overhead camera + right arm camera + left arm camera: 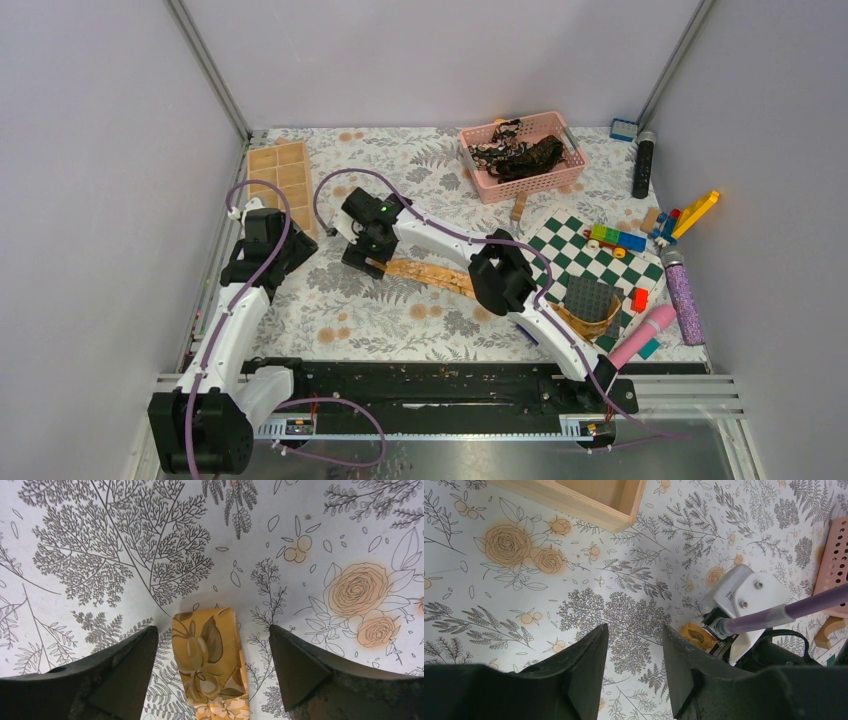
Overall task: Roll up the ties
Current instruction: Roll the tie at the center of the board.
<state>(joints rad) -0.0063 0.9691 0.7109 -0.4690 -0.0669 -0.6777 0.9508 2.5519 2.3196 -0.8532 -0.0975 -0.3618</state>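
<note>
Right end effector (211, 630) — blunt black wedges — straddles glossy folded tie (206, 652).

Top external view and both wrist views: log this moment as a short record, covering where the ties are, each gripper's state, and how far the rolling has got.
golden tie: stretched out along the tablecloth; the end at the right gripper looks folded over once
dark ties: bunched in the pink basket
right gripper: open, one finger on each side of the golden tie's end, not touching it
left gripper: open, empty, over bare tablecloth
progress: no finished roll in view
</note>
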